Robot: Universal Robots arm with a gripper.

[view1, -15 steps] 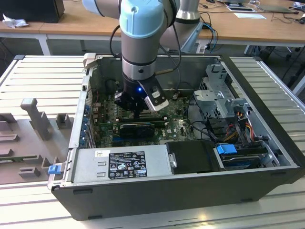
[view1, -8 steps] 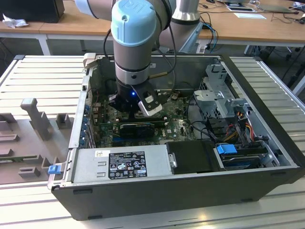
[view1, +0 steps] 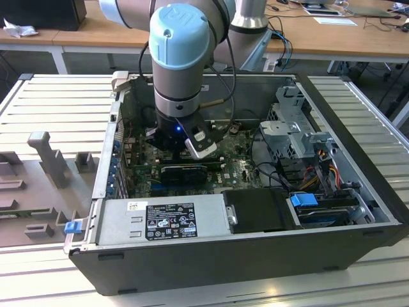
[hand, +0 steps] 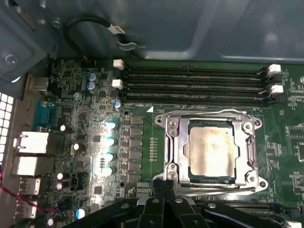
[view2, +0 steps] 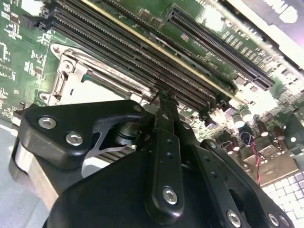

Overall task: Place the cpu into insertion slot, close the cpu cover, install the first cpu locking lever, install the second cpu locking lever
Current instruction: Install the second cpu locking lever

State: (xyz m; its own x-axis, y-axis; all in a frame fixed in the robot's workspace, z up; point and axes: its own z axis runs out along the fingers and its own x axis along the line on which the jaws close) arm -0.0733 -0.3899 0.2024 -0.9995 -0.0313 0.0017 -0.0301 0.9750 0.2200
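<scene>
Cpu sits under cpu cover; gripper, fingers seemingly together, hovers at its edge.

place: robotics lab | evidence: ribbed aluminium workbench; open computer case; wooden desks behind with cables, papers

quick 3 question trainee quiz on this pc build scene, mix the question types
1. True or false: the cpu already sits in the insertion slot.
2. The cpu cover is: A) lying closed around the chip B) standing upright C) lying outside the case.
3. Fill in: in the first wrist view the long black memory slots run beside the ____.

Key: 1 true; 2 A; 3 socket.
</scene>
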